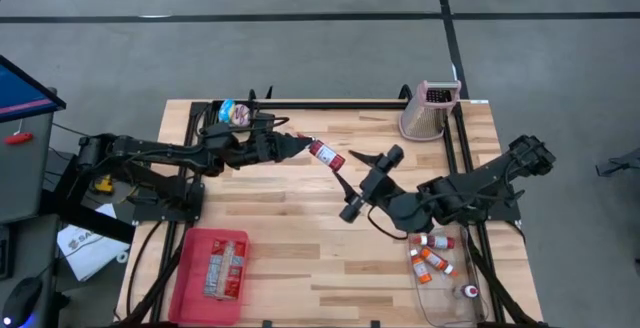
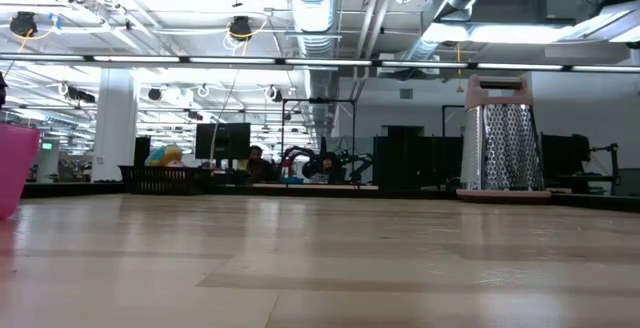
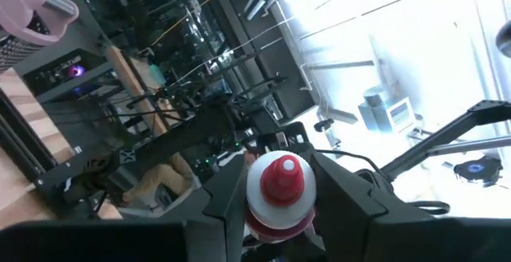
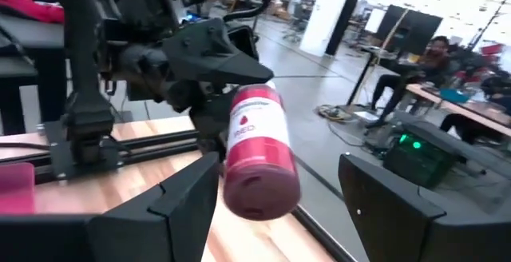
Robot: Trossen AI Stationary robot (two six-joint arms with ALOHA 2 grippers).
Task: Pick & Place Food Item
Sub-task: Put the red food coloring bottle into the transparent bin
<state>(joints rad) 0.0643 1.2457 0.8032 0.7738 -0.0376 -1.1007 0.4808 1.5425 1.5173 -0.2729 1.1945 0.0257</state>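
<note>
**Red bottle held aloft between the two arms, hand-over pending**

Nearest the table's front edge, a red bin [image 1: 212, 268] and a clear tray [image 1: 452, 293] of similar small bottles are seen. Mid-table, the right gripper [image 1: 362, 182] is spread wide and empty, just beside the red bottle [image 1: 326, 154], which is clamped at its cap end by the left gripper [image 1: 298, 145]. Picking appears done; transfer and placing remain, probably into the tray. Farthest back, a grater [image 1: 431, 110] stands.
</note>
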